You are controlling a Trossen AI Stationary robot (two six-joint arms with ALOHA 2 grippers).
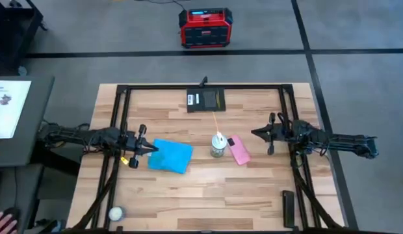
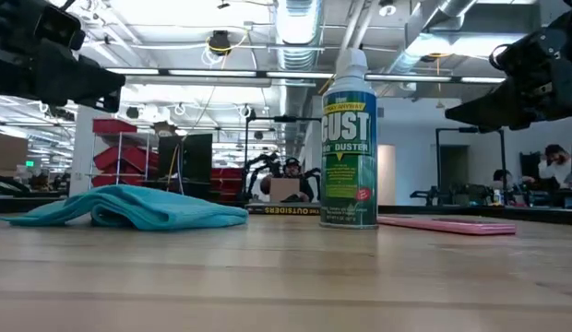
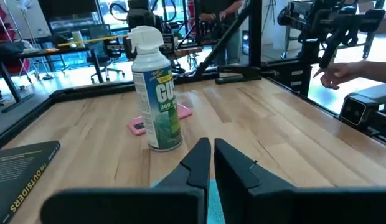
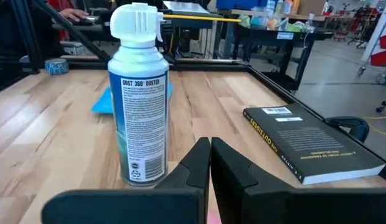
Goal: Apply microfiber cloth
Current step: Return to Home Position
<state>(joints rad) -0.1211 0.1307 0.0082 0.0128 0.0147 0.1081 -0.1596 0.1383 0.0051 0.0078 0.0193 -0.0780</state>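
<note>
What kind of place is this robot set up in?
Probably a robotics lab in an open industrial hall: bare ceiling ducts, red shelving and cluttered workbenches beyond the table.

Duster can [image 4: 138,106]: label is reading "GUST 360° DUSTER" (large "GUST" is facing the low view). Black book [image 3: 25,177]: spine is showing "THE OUTSIDERS".

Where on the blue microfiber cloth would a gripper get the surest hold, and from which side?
Probably the microfiber cloth at its raised fold, pinched from above, coming from the side of the left gripper. In the low view it humps up there while its edges lie thin on the table; the duster can stands close on the other side.
</note>
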